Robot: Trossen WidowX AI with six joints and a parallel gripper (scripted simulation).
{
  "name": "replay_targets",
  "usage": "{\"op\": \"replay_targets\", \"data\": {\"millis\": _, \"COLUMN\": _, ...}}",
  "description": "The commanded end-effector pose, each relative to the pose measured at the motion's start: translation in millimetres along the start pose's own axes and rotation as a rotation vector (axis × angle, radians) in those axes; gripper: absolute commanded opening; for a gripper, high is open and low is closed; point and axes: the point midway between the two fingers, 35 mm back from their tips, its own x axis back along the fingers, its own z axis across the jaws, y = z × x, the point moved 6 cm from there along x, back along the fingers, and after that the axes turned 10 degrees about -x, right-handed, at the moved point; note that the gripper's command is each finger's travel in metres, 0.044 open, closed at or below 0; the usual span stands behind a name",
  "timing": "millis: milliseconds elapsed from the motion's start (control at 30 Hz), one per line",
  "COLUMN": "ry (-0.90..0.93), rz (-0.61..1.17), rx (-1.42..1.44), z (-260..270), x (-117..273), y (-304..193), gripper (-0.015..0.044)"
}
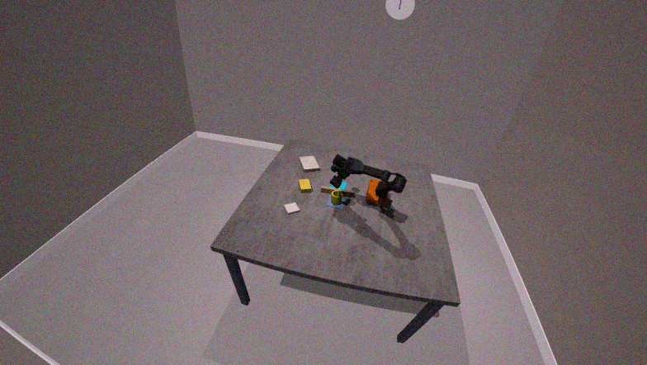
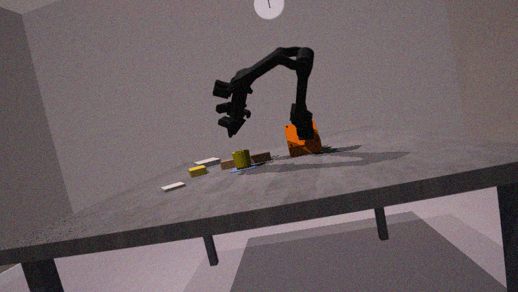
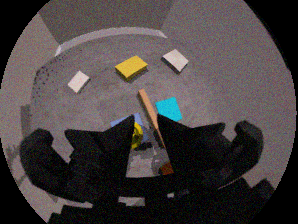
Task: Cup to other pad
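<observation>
The black two-finger claw [image 2: 232, 131] hangs in the air, tips pointing down, well above the counter. Its fingers stand partly closed w/ nothing between them, so it grasps nothing at this moment.

Below the claw, a bit toward the front edge of the counter, stands the short yellow cylindrical cup [image 2: 241, 158]. It is upright, long axis vertical, mouth up, and it sits on the thin blue square pad [image 2: 250, 166]. In the wrist view the cup [image 3: 137, 137] shows low in the gap between the two dark fingers, so the claw is approx. lined up over it but not touching.

Just behind the cup lies the flat brown wooden bar [image 1: 337, 191], and behind that the bright cyan square pad [image 1: 340, 185], which I judge is the target. So the carry must go over the bar.

Further out: a yellow rectangular block [image 1: 305, 185] and two pale flat tiles, well apart from the cup. Marbles inside the cup: too small to tell.

The dark grey counter [image 1: 353, 253] carries all.
</observation>
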Motion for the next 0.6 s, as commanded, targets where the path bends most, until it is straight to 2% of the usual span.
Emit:
{"op": "replay_targets", "data": {"millis": 0, "ry": -0.065, "rz": 0.582, "rx": -0.586, "z": -12.4, "x": -18.4, "y": -23.5, "gripper": 0.0167}}
{"op": "replay_targets", "data": {"millis": 567, "ry": -0.065, "rz": 0.582, "rx": -0.586, "z": -10.1, "x": -20.0, "y": -22.0, "gripper": 0.0167}}
